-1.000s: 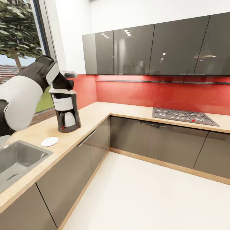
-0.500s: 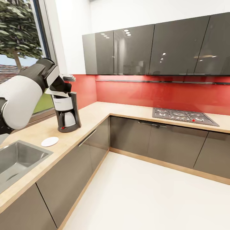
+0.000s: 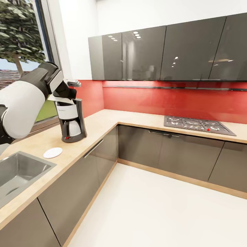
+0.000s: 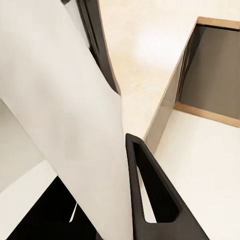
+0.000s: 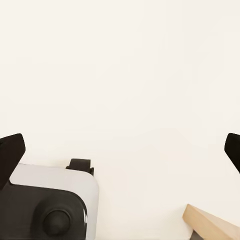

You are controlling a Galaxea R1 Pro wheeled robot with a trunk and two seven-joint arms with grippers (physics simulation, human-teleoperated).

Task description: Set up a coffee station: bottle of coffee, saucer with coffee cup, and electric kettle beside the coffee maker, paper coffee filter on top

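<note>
The left gripper (image 3: 65, 93) is mostly hidden behind its own black wrist in the head view, so its fingertips cannot be made out there. In the left wrist view one black triangular finger (image 4: 152, 195) presses against a white paper coffee filter (image 4: 65, 115), which covers most of that picture and hides the other finger; the grip is closed on the filter. In the head view the filter (image 3: 61, 99) is only a pale sliver under the wrist, just above the top of the black and white drip coffee maker (image 3: 71, 120); whether it touches the machine is unclear.

The white and grey left arm (image 3: 24, 103) reaches from 9 o'clock across the beige L-shaped countertop (image 3: 99, 123), bent down at the wrist over the coffee maker. A round white saucer (image 3: 53, 152) lies at 7 o'clock of the machine, near the cut-off steel sink (image 3: 20, 171).

The right gripper (image 5: 120, 150) shows only two dark fingertips at the picture's edges, spread wide and empty over the pale floor (image 5: 120, 75).
</note>
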